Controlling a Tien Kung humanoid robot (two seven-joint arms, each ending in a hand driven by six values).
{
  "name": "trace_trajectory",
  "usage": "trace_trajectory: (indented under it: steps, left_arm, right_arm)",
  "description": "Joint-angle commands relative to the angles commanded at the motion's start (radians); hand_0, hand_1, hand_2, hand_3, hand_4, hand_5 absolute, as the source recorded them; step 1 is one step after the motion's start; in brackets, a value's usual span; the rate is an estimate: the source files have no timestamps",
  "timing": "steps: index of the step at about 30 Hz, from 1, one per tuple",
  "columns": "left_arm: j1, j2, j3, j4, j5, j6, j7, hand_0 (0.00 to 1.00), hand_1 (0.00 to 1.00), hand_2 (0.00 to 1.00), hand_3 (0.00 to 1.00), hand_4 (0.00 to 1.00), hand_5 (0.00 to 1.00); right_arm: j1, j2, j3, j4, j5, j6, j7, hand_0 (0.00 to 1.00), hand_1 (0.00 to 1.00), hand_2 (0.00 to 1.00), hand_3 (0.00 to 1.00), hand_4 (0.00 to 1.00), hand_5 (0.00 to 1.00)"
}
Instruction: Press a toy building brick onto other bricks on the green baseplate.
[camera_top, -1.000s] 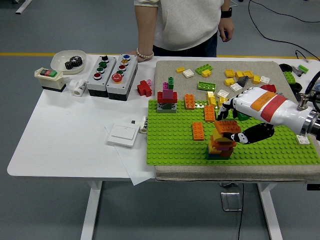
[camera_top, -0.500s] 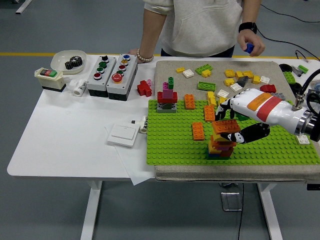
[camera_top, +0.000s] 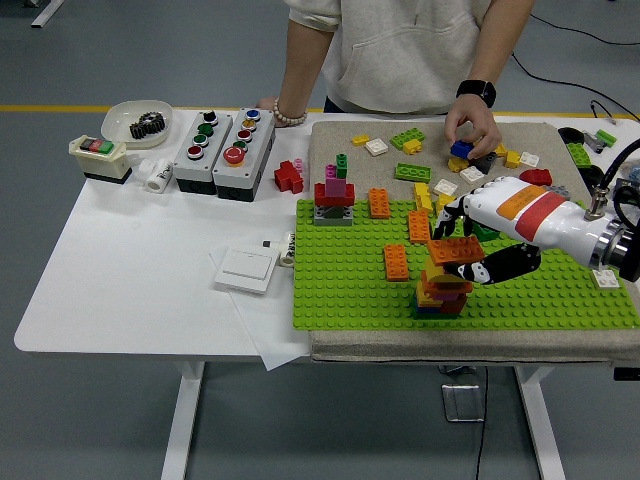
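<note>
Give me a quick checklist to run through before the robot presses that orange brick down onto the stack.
1. Brick in hand: ok. The right hand holds the orange brick from its right side.
2. Brick over target: ok. It sits atop the brick stack on the green baseplate.
3. Brick level: not ok. It looks slightly tilted against the stack.
4. Studs seated: cannot tell. The joint is too small to see.
5. Person clear: ok. The person's hand is at the loose bricks on the far side, away from the stack.
6. Neighbours clear: ok. The orange brick lying flat stands apart to the stack's left.
</note>
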Motion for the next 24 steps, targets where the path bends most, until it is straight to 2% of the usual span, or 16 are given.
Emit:
trace_trajectory:
  steps: [24]
  left_arm:
    - [-0.003,-0.002,-0.007,-0.001,0.008,-0.001,0.001,0.808,0.769,0.748,0.586,0.651,0.661]
  right_arm:
    - [-0.008,-0.001,0.014,-0.008,-0.003,0.000,0.001,0.386,0.466,0.572,0.548,0.739,0.360]
